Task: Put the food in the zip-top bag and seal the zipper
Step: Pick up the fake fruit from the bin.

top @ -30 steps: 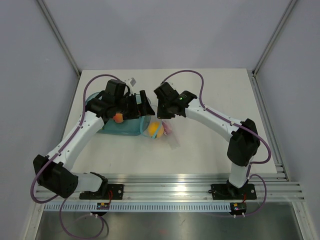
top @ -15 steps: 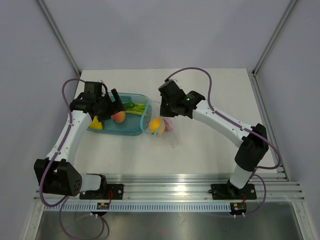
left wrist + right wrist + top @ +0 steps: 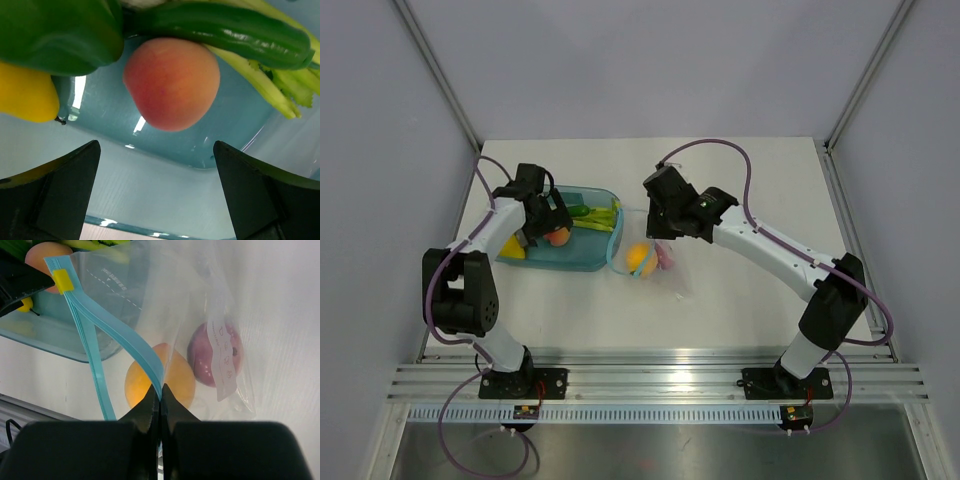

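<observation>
Left gripper (image 3: pixel 155 147): jaws spread wide and grasping nothing, poised over the teal tray (image 3: pixel 575 257) at the left of the table (image 3: pixel 740 300). In the left wrist view a peach-coloured piece (image 3: pixel 171 82) lies on the tray floor directly ahead of the gap between the fingers, with neither finger touching it. Around it in the tray are a green pepper (image 3: pixel 55 30) at upper left, a yellow piece (image 3: pixel 25 92) just below the pepper, a long dark green pod (image 3: pixel 225 30) lying across the top, and pale green stalks (image 3: pixel 270 80) to the right. Right gripper (image 3: pixel 160 392): fingers clenched on the zipper (image 3: pixel 127 342), pinching the light-blue strip at its lower end. A yellow slider tab (image 3: pixel 61 281) sits at the far end of the strip, and the strip's two halves diverge below it. The zip-top bag (image 3: pixel 165 300) lies just right of the tray, its zipper edge beside the tray's right end. Inside the bag are an orange piece (image 3: pixel 175 382) and a purple piece (image 3: pixel 215 360), side by side and touching.
</observation>
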You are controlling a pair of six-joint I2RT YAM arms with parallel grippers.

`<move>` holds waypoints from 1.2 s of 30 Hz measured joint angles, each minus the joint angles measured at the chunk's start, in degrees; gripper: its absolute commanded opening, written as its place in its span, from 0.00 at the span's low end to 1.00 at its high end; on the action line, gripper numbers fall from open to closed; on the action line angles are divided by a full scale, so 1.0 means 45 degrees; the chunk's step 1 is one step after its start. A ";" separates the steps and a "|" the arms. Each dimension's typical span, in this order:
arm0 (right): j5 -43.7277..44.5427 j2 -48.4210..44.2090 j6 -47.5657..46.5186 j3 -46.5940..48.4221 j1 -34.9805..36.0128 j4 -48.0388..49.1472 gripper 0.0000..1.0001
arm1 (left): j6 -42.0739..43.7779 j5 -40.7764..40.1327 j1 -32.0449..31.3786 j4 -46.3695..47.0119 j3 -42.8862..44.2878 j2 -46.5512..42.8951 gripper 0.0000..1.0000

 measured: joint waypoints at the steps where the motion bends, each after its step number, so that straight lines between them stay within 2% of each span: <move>1: 0.0010 0.0000 -0.0005 -0.0005 0.0000 -0.0049 0.00 | -0.0068 -0.0015 0.0000 0.0126 0.0000 0.0078 0.98; 7: 0.0121 0.0000 -0.0015 0.0000 0.0000 -0.0049 0.00 | -0.0709 -0.0010 0.0010 0.1326 -0.0034 0.0165 0.91; 13: 0.0117 0.0000 -0.0092 0.0000 0.0000 -0.0053 0.00 | -0.1175 -0.0180 0.0010 0.1797 -0.0029 0.1107 0.89; 16: 0.0121 0.0000 -0.0126 0.0005 0.0000 -0.0053 0.00 | -0.1370 -0.0253 0.0010 0.1792 -0.0029 0.1496 0.75; 17: 0.0121 0.0000 -0.0151 0.0005 0.0000 -0.0053 0.00 | -0.1423 -0.0267 0.0010 0.1802 -0.0029 0.1530 0.67; 20: 0.0117 0.0000 -0.0189 0.0010 0.0000 -0.0053 0.00 | -0.1443 -0.0335 0.0010 0.1826 -0.0029 0.1535 0.50; 21: 0.0117 0.0000 -0.0189 0.0010 0.0000 -0.0053 0.00 | -0.1443 -0.0345 0.0010 0.1817 -0.0029 0.1535 0.48; 26: 0.0121 0.0000 -0.0194 0.0010 0.0000 -0.0053 0.00 | -0.1141 -0.0427 0.0005 0.1506 -0.0126 0.0826 0.46; 31: 0.0117 0.0024 -0.0194 0.0010 0.0000 -0.0039 0.00 | -0.0306 -0.0316 -0.0267 0.0578 -0.0151 -0.1928 0.47; 36: 0.0078 0.0457 -0.0199 0.0219 0.0000 -0.0039 0.00 | 0.0976 0.1418 -0.1462 -0.0403 0.0797 -0.4206 0.47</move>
